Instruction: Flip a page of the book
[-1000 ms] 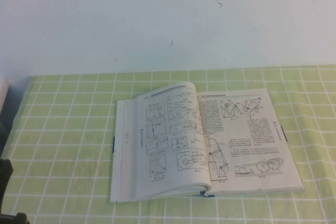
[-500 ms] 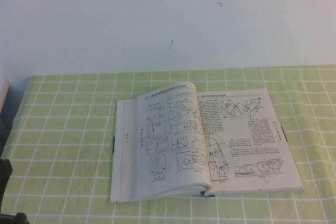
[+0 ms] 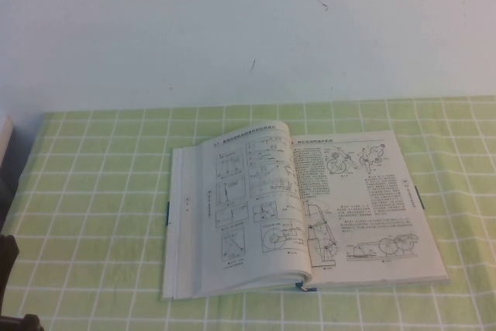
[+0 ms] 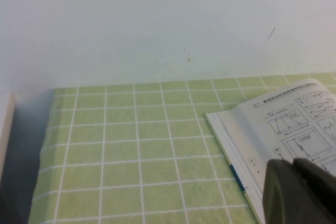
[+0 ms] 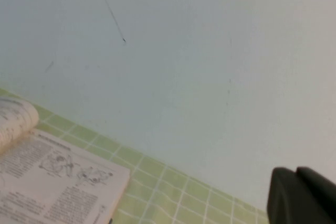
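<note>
Wall (image 3: 248,29): pale, plain, rising behind the table's far edge, with a few thin dark marks.

Table (image 3: 93,191): covered in a green cloth with a white grid, running the full width of the high view.

Book (image 3: 310,207): lies open and flat near the middle of the table, a little toward the right edge, spine running from the far edge to the near edge. White pages with black text and line diagrams; the left-hand stack is thick and bulges up at the gutter. Thin dark-blue cover edges show at both sides and at the near end of the spine.

Left gripper (image 4: 299,192): dark, at the table's near left corner, apart from the book; fingers pressed together, holding nothing.

Right gripper (image 5: 302,198): dark, off the book's right side, clear of it; clenched, empty.
</note>
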`<action>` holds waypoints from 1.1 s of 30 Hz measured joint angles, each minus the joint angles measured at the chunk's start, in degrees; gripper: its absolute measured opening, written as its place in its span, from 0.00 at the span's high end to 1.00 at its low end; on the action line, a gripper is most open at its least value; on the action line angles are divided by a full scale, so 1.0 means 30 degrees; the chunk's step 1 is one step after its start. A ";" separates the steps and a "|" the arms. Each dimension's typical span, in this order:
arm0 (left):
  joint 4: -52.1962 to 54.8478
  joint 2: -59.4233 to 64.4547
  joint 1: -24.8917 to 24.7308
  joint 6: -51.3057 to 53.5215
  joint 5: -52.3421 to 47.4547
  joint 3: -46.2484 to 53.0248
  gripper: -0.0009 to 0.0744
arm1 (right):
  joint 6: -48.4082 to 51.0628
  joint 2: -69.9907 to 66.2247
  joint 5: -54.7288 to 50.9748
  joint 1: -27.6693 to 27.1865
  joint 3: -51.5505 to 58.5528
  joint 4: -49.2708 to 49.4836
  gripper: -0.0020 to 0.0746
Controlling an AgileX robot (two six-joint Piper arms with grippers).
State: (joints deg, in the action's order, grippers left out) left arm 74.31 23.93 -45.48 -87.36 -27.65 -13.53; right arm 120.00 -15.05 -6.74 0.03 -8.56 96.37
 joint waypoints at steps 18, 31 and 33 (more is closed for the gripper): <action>0.0000 0.0000 0.0000 0.0000 0.0000 0.0000 0.99 | -1.4972 0.2215 -0.2213 -0.1647 0.0801 -1.3518 0.98; 0.0000 0.0000 0.0000 0.0036 0.0000 0.0000 0.99 | -3.5913 0.4572 -0.4218 -0.1724 0.3276 -3.2280 0.98; 0.0000 0.0000 0.0000 0.0036 0.0000 0.0000 0.99 | -3.6082 0.5043 -0.4218 -0.1724 0.3276 -3.2320 0.98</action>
State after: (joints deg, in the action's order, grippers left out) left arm 74.31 23.93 -45.48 -87.25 -27.65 -13.53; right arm 11.75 0.08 -19.39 -5.14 1.27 -0.59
